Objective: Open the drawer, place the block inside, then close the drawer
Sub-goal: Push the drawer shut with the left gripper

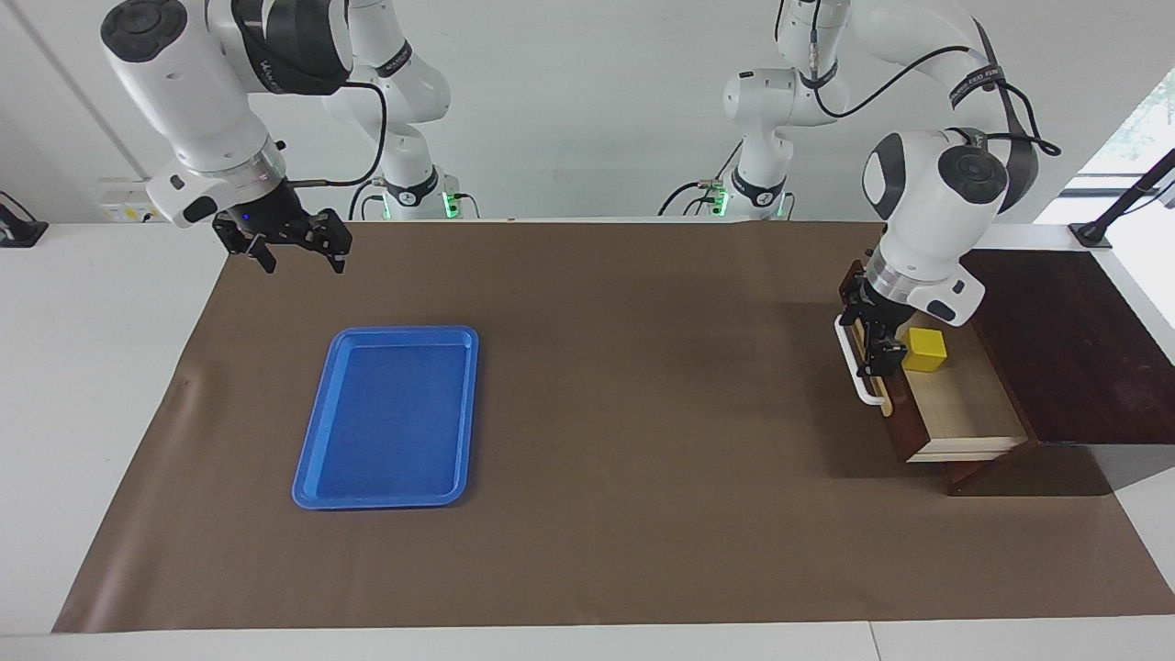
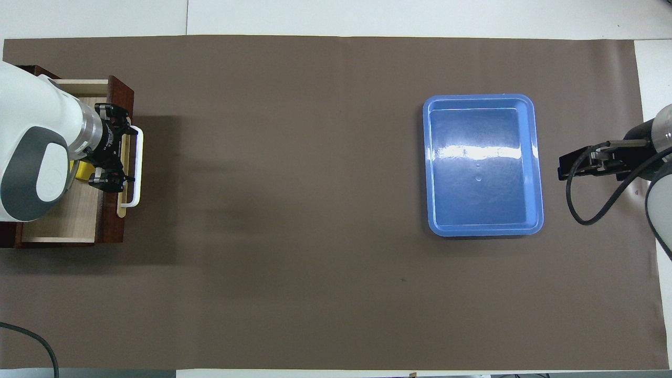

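Drawer (image 1: pixel 955 418) pulled out at left arm's end of table, pale inside showing – yellow block (image 1: pixel 924 350) sitting in it, just beside the front panel. Left gripper (image 1: pixel 875 335) over drawer front at white handle (image 1: pixel 851 367), fingers spread, nothing pinched; contact w/ handle can't tell. Right gripper (image 1: pixel 292 252) up in air, waiting over mat edge near blue tray (image 1: pixel 390 415), fingers spread, empty. Tray well apart from drawer, toward right arm's end.
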Motion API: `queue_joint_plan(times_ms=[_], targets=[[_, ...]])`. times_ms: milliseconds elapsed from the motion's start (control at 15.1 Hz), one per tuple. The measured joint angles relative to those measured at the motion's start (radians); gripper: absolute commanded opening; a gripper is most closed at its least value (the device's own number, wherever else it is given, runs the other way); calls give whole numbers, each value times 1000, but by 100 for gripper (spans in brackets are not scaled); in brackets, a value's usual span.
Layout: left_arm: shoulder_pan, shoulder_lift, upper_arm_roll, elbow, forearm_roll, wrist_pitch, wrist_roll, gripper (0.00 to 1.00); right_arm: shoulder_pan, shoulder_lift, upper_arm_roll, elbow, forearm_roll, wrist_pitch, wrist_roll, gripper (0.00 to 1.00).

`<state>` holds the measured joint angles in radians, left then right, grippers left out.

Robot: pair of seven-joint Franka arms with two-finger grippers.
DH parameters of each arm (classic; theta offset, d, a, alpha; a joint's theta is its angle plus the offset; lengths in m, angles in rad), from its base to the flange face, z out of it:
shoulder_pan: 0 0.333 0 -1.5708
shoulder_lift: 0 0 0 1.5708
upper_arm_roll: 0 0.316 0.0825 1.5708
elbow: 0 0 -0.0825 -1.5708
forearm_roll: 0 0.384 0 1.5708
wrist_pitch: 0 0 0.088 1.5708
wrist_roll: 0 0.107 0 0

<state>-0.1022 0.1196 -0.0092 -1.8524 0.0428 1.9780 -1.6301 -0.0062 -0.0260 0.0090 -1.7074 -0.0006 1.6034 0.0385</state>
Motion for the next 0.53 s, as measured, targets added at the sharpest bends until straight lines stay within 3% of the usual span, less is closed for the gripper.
queue_joint_plan(times_ms=[530], targets=[[108, -2, 1, -12, 25, 32, 123, 100, -4, -1, 3, 0, 0, -5, 0, 100]])
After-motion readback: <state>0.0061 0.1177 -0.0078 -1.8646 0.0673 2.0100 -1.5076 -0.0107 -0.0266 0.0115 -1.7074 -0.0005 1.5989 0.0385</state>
